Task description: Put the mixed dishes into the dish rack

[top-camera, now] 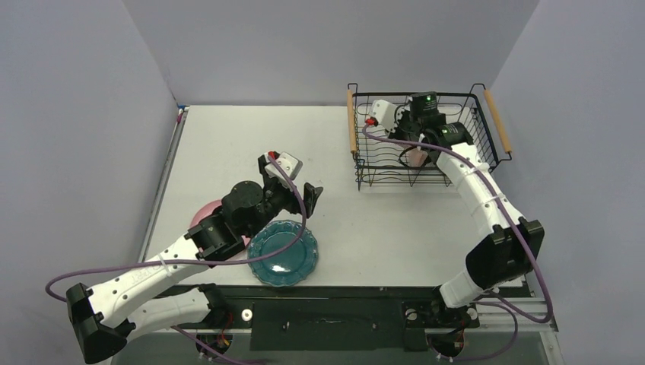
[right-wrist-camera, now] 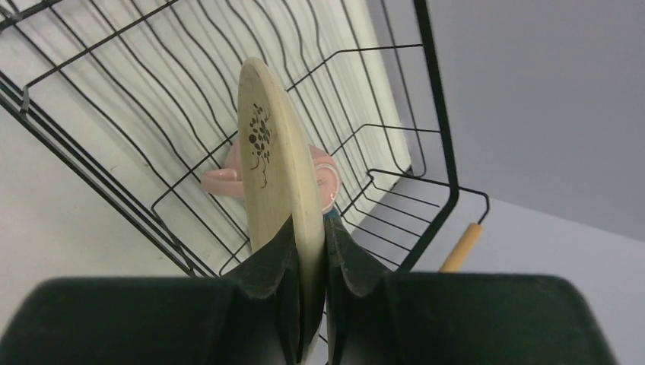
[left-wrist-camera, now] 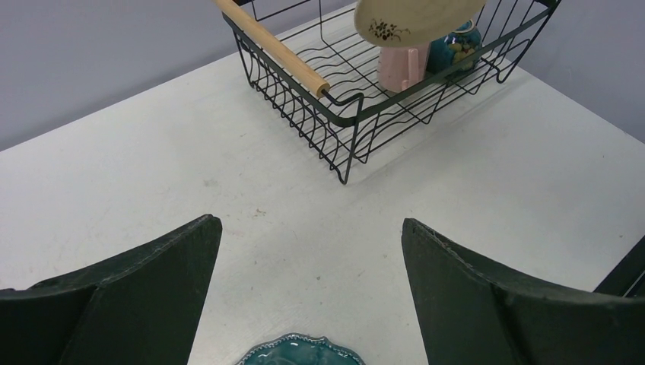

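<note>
My right gripper [right-wrist-camera: 308,228] is clamped on one cream shallow dish [right-wrist-camera: 274,167], edge-up over the dish rack [left-wrist-camera: 270,46]. One pink cup [right-wrist-camera: 328,182] and one dark-teal mug [left-wrist-camera: 456,47] sit just beyond it. My left gripper [left-wrist-camera: 309,222] gapes wide and holds nothing. One teal scalloped plate [top-camera: 283,252] lies just below it, one pink round plate [top-camera: 204,213] further back under my arm.

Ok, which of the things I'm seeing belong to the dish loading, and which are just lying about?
Part of the job: dish rack; pink cup and dark-teal mug inside it; cream dish, gripped at the rack; teal scalloped plate and pink round plate, on the table.
Not part of it: purple cables trailing from the arms.
</note>
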Controlling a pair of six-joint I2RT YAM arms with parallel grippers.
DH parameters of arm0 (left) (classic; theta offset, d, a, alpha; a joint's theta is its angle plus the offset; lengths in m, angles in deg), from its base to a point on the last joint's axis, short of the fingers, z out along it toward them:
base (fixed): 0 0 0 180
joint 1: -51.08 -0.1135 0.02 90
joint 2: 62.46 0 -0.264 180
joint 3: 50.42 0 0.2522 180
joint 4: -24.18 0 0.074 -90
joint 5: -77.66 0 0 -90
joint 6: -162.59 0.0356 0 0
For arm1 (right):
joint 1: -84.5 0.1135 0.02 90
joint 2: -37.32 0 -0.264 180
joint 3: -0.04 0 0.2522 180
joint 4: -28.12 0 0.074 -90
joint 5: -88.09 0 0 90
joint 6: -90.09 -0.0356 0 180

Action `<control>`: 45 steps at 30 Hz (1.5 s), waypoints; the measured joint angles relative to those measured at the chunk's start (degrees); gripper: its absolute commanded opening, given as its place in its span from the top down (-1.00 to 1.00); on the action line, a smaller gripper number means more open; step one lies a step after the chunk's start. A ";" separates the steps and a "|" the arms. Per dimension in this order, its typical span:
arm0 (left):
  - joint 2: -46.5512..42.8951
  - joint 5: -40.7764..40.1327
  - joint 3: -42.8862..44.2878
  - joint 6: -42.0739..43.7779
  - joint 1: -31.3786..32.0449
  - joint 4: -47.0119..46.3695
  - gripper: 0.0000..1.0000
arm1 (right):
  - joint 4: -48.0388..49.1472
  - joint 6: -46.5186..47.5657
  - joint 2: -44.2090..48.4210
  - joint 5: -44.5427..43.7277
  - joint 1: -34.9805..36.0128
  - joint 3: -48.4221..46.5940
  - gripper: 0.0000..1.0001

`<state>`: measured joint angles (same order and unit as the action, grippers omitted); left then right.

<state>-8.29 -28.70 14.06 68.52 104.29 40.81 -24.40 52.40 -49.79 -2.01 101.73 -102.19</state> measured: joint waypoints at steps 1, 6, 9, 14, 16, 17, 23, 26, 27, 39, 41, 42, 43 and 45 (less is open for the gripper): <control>-0.02 -0.20 0.00 0.17 0.26 0.00 -0.74 | -1.38 1.44 -1.38 1.27 -0.46 -0.72 1.00; -0.02 -1.07 -0.24 0.98 1.16 -0.42 -0.73 | -5.81 7.26 -5.16 6.03 -1.49 -2.25 1.00; 0.00 -1.44 -0.50 1.55 1.31 -0.55 -0.73 | -7.69 10.82 -6.47 8.11 -1.51 -2.25 1.00; 0.07 -1.68 -0.68 1.79 1.60 -0.59 -0.73 | -9.99 16.59 -9.07 10.97 -1.51 -2.25 1.00; 0.09 -1.73 -0.72 1.81 1.66 -0.68 -0.73 | -10.27 18.25 -10.34 11.96 -1.49 -2.27 1.00; 0.11 -1.81 -0.72 1.81 1.73 -0.72 -0.73 | -10.43 18.86 -10.95 12.31 -1.46 -2.29 1.00; 0.57 -2.21 -0.76 2.03 2.16 -1.16 -0.73 | -11.04 21.27 -14.05 13.11 -1.11 -2.47 1.00; 0.81 -2.45 -0.76 2.19 2.21 -1.40 -0.73 | -11.06 21.86 -14.93 13.16 -1.03 -2.47 1.00; 0.87 -2.51 -0.76 2.25 2.21 -1.40 -0.73 | -11.10 21.92 -14.95 13.18 -1.03 -2.47 1.00; 1.14 -2.58 -0.76 2.84 2.21 -1.44 -0.73 | -10.99 22.03 -17.18 12.50 0.13 -2.40 0.70; 1.14 -2.58 -0.79 2.84 2.21 -1.44 -0.73 | -10.82 21.68 -17.68 12.41 0.28 -2.21 0.44; 1.14 -2.58 -0.85 2.84 2.21 -1.53 -0.73 | -10.64 21.57 -17.70 12.33 0.39 -1.88 0.33; 1.14 -2.58 -0.90 2.84 2.21 -1.55 -0.73 | -10.56 21.35 -17.68 12.26 0.39 -1.62 0.10; 1.14 -2.56 -0.96 2.84 2.21 -1.62 -0.73 | -9.35 21.44 -17.66 11.74 0.44 -1.51 -0.13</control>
<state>-7.15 -31.25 13.10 71.36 106.49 39.19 -33.76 73.84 -67.45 9.73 102.17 -103.69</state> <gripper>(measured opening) 0.868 0.398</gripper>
